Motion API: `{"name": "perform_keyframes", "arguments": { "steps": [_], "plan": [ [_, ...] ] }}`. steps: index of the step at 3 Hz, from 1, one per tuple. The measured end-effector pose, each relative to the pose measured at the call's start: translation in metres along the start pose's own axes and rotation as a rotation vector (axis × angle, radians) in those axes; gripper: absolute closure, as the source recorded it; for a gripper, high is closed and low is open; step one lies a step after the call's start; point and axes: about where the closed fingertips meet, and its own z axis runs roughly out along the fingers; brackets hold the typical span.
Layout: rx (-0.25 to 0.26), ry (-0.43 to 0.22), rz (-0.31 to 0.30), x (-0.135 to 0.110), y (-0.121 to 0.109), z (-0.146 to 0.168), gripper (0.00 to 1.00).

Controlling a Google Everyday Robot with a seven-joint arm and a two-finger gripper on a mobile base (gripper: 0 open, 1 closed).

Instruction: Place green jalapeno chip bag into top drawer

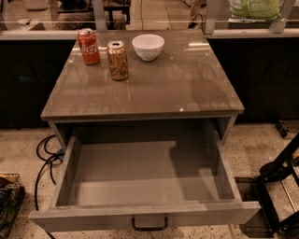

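The green jalapeno chip bag shows at the top right edge, light green with white patches, its upper part cut off by the frame. It hangs in the air above and behind the table's back right corner. My gripper is at that top edge, shut on the bag, and is mostly out of view. The top drawer is pulled fully open below the tabletop. Its grey inside holds nothing, and its dark handle faces the front.
On the grey tabletop stand a red soda can, an orange can and a white bowl at the back left. Black cables lie on the floor at left. A black frame stands at right.
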Motion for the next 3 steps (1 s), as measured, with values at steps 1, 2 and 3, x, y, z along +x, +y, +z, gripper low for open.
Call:
{"name": "perform_keyframes", "arguments": {
  "steps": [1, 2, 3],
  "plan": [
    [-0.096, 0.01, -0.015, 0.016, 0.04, -0.03, 1.0],
    [-0.172, 0.025, -0.027, 0.034, 0.08, -0.067, 1.0],
    [-0.232, 0.014, -0.035, 0.044, 0.106, -0.104, 1.0]
  ]
}}
